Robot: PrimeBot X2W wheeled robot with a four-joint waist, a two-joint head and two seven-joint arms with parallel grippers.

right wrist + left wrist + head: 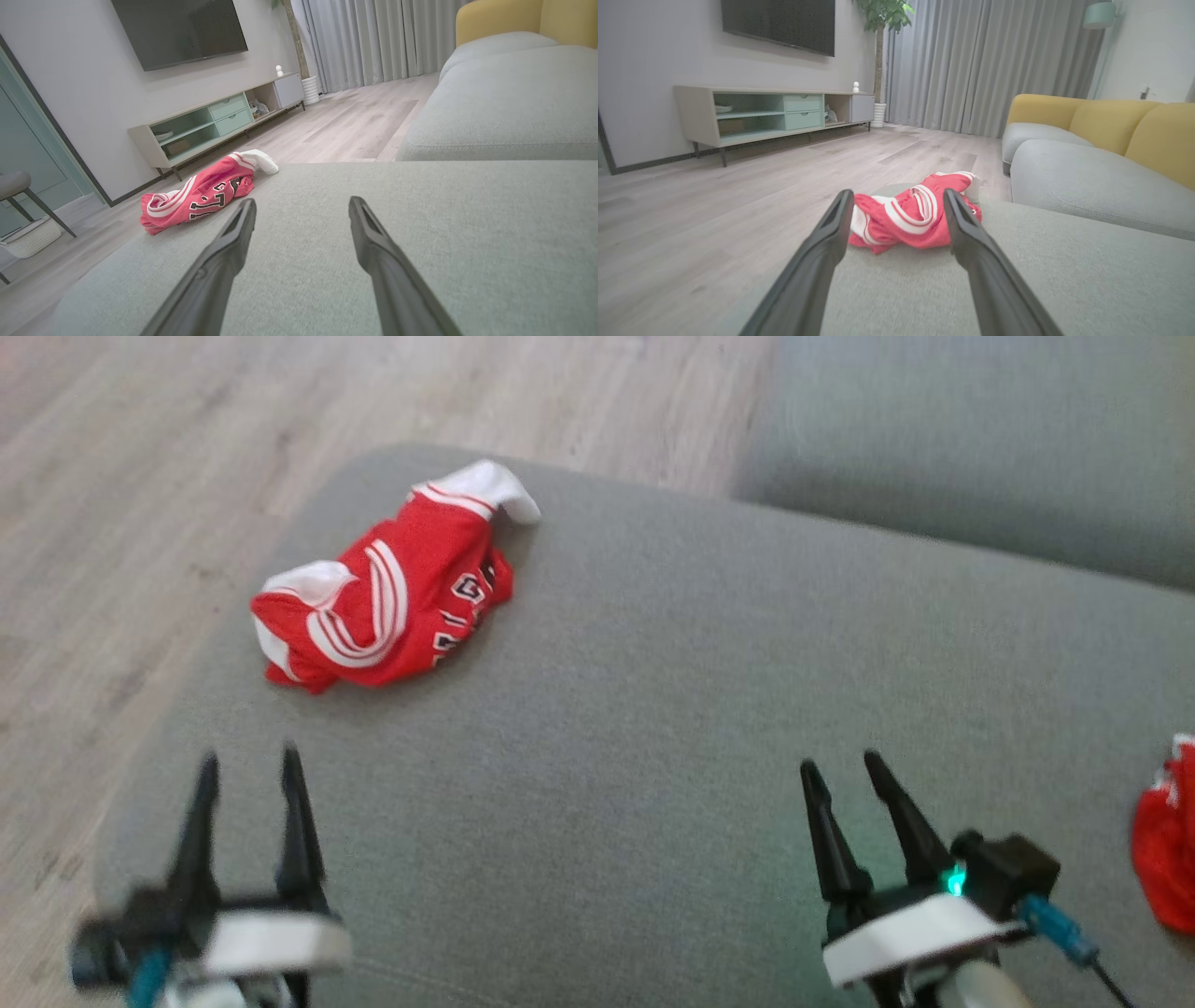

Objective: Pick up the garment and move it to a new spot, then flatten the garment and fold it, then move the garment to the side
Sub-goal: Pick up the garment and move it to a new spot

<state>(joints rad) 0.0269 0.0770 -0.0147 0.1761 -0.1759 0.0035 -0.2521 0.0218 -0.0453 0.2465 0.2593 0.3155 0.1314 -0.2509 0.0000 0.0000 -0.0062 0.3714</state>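
Observation:
A crumpled red garment with white stripes and dark lettering lies near the far left corner of the grey cushion. My left gripper hovers open over the cushion's near left part, short of the garment, nothing between its fingers. In the left wrist view the garment lies straight ahead, framed by the open left gripper. My right gripper stands open at the near right, empty. From the right wrist the garment shows far off to the left of the open right gripper.
Another red cloth lies at the cushion's right edge. Wooden floor drops away left and behind the cushion. A second grey seat with yellow backrests stands at the back right. A TV cabinet lines the far wall.

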